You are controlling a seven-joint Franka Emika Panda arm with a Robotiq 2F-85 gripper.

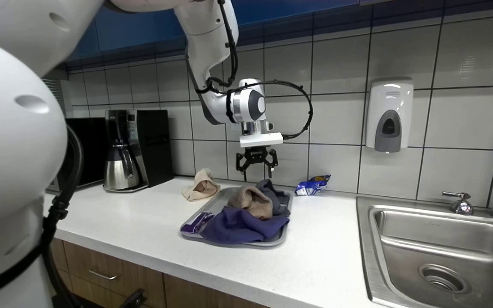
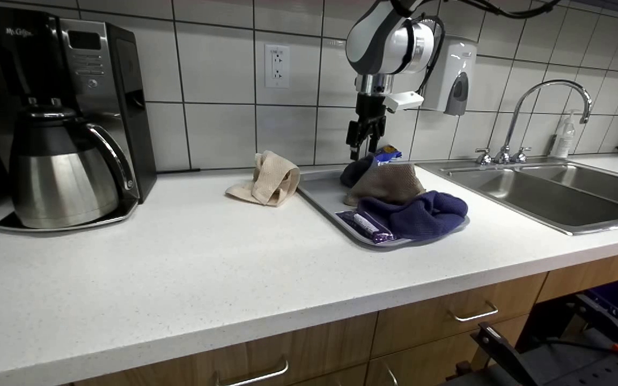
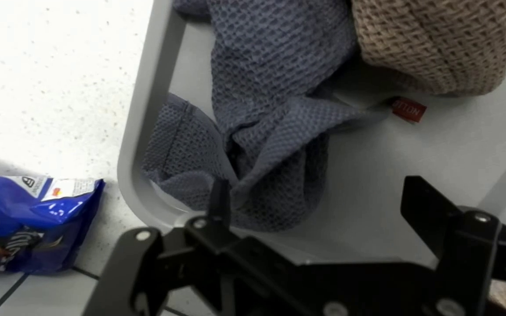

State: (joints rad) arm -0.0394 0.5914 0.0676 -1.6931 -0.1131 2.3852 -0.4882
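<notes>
Well, my gripper hangs empty, jaws apart; I'd centre them over the grey-blue cloth below before lowering gently.

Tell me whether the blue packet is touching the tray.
Apart. The wrist view shows it: a narrow strip of counter separates the blue packet from the tray.

Rear clearance for gripper is limited by tiled wall. Straight down, way is part-blocked by grey-blue cloth; beside it, bare tray floor is exposed. Twd counter front, low passage is obstructed by brown cloth & purple cloth. Btwn tray & sink, room is left, narrowed nr wall by blue packet.
</notes>
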